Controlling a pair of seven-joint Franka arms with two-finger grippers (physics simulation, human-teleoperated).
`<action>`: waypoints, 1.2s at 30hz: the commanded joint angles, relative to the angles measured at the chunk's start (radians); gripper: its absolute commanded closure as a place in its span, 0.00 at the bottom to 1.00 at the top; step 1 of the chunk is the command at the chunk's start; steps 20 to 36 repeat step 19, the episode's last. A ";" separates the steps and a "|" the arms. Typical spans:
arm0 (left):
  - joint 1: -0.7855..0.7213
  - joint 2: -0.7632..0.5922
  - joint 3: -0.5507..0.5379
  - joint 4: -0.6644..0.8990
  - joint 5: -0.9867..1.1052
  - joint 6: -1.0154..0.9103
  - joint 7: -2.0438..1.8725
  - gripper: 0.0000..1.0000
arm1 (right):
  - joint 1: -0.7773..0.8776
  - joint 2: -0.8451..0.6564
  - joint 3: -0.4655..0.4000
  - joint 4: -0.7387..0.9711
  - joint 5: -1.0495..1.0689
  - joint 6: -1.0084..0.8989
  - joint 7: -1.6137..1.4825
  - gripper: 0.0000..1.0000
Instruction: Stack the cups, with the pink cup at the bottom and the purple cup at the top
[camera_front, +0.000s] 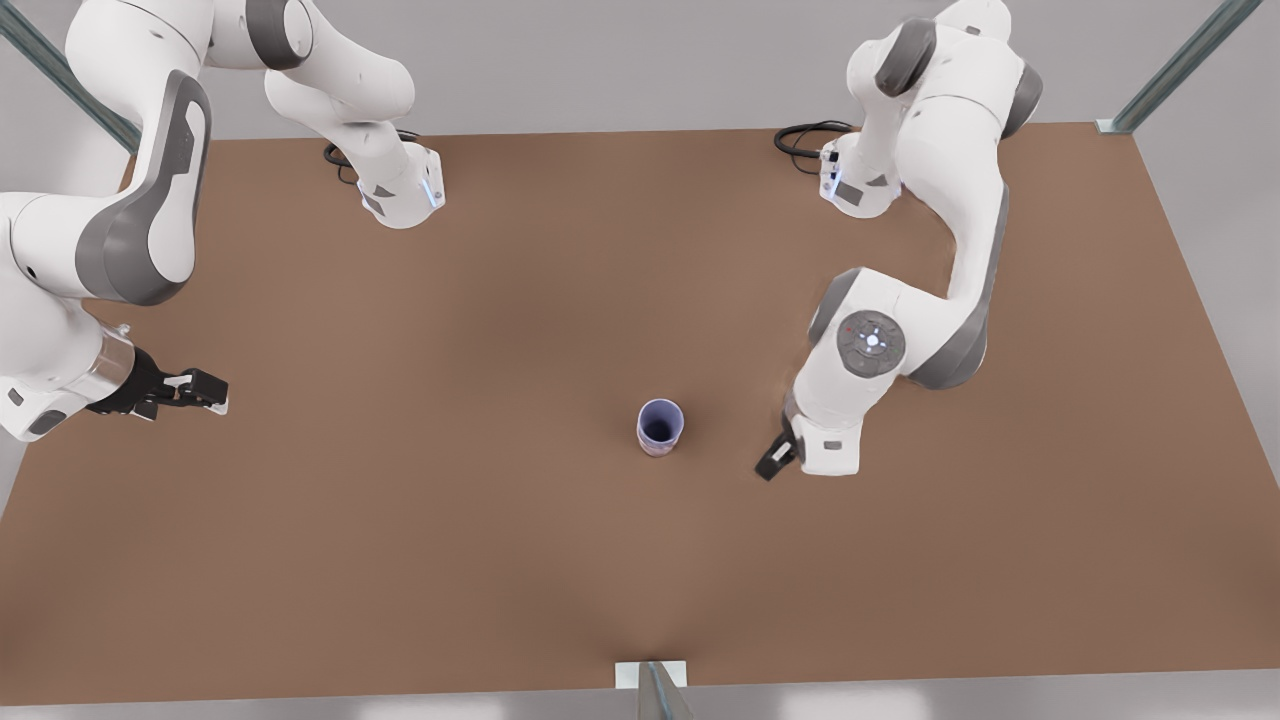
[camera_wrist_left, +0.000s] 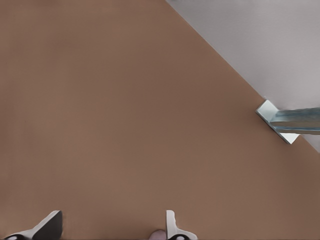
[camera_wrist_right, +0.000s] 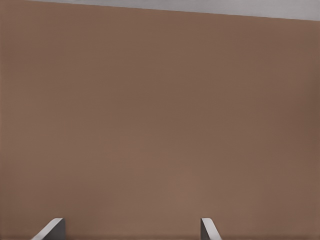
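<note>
The purple cup stands upright near the table's middle, nested in the pink cup, of which only a pinkish lower band shows beneath it. My left gripper hangs just off the stack toward the front view's right, apart from it. In the left wrist view that gripper is open over bare table, and a small pale pinkish bit shows beside one finger. My right gripper waits far off at the front view's left. In the right wrist view it is open with nothing between its fingers.
The brown table spreads wide around the stack. A metal post bracket sits at the near edge, and the bracket also shows in the left wrist view. Both arm bases stand at the far edge.
</note>
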 joint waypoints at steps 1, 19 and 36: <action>0.073 -0.032 0.025 0.001 -0.013 -0.275 0.849 0.00 | 0.000 -0.001 0.000 0.000 0.001 0.000 0.001 0.00; 0.110 -0.420 0.119 -0.198 0.001 -0.263 1.353 0.00 | 0.000 0.000 0.000 0.002 0.001 0.008 0.001 0.00; 0.110 -0.420 0.119 -0.198 0.001 -0.263 1.353 0.00 | 0.000 0.000 0.000 0.002 0.001 0.008 0.001 0.00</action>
